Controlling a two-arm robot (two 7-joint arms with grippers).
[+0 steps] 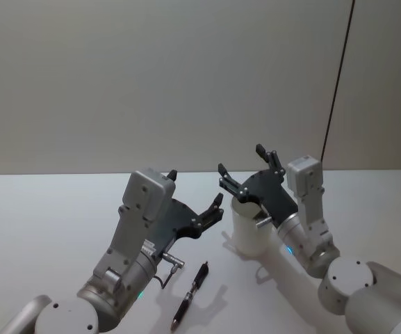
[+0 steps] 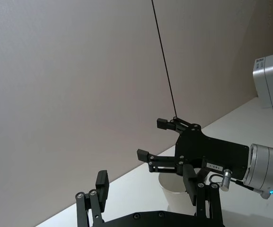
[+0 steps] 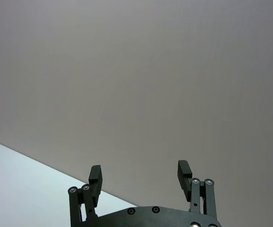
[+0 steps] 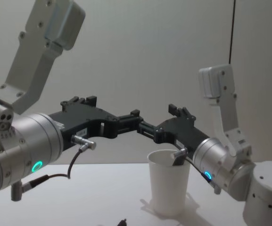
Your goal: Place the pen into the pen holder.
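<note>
pen [image 1: 190, 296] ×1: flat on table [image 1: 47, 223], below left gripper [image 1: 196, 186], on its robot side, untouched | pen holder [image 1: 250, 229] ×1: upright, just under right gripper [image 1: 242, 160] | grippers ×2: both spread wide, empty | writing: small white label [image 2: 215, 166] on right gripper, unreadable

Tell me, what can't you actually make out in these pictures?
Inside of the paper cup: head view, the open right gripper above it covers part of the mouth; chest view looks from the side.
The pen: chest view, bottom edge cuts it off, just its tip shows.
Pen's lettering: head view, too small.
Cup's base: left wrist view, behind the open left gripper.
</note>
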